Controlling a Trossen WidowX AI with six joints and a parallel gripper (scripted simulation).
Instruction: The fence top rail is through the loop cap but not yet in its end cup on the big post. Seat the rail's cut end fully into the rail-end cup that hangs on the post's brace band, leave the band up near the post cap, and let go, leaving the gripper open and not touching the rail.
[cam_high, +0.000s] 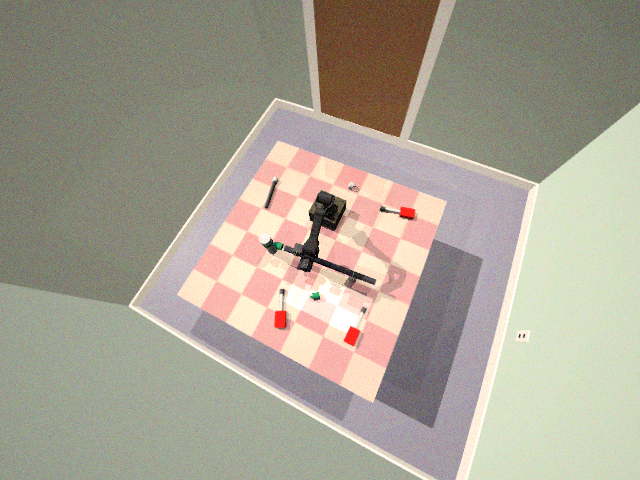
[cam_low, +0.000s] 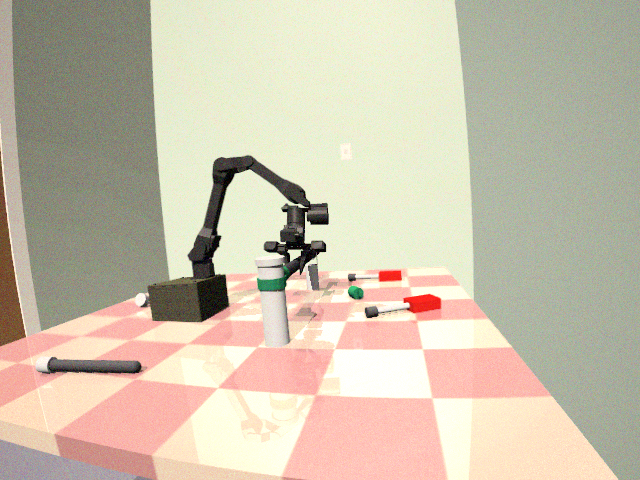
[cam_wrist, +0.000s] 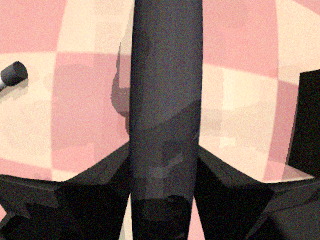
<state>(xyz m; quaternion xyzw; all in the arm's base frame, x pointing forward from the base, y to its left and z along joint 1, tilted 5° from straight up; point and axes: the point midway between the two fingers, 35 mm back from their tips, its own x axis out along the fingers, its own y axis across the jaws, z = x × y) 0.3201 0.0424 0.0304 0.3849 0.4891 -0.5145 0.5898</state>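
Observation:
The big post (cam_low: 275, 320) stands upright with its white cap (cam_high: 265, 239) (cam_low: 270, 259) on top. The green brace band (cam_low: 271, 284) is high on it, a little below the cap. The green rail-end cup (cam_high: 278, 245) (cam_low: 286, 272) sticks out toward the rail. My gripper (cam_high: 306, 258) (cam_low: 294, 264) (cam_wrist: 162, 144) is shut on the dark top rail (cam_high: 343, 269) (cam_low: 299, 265) (cam_wrist: 166, 75). The rail's near end is at the cup's mouth; how deep it sits is too small to tell. Its far part passes over the small post (cam_low: 312, 277); the loop cap is hard to make out.
Red-handled tools (cam_high: 280, 319) (cam_high: 352, 335) (cam_high: 407, 212) (cam_low: 422, 303) lie around the table. A loose green fitting (cam_high: 314, 296) (cam_low: 355, 292) lies beyond the gripper. A dark rod (cam_high: 270, 193) (cam_low: 95, 366) and a whitish ring piece (cam_high: 351, 186) lie near the arm's base (cam_high: 336, 214) (cam_low: 188, 299).

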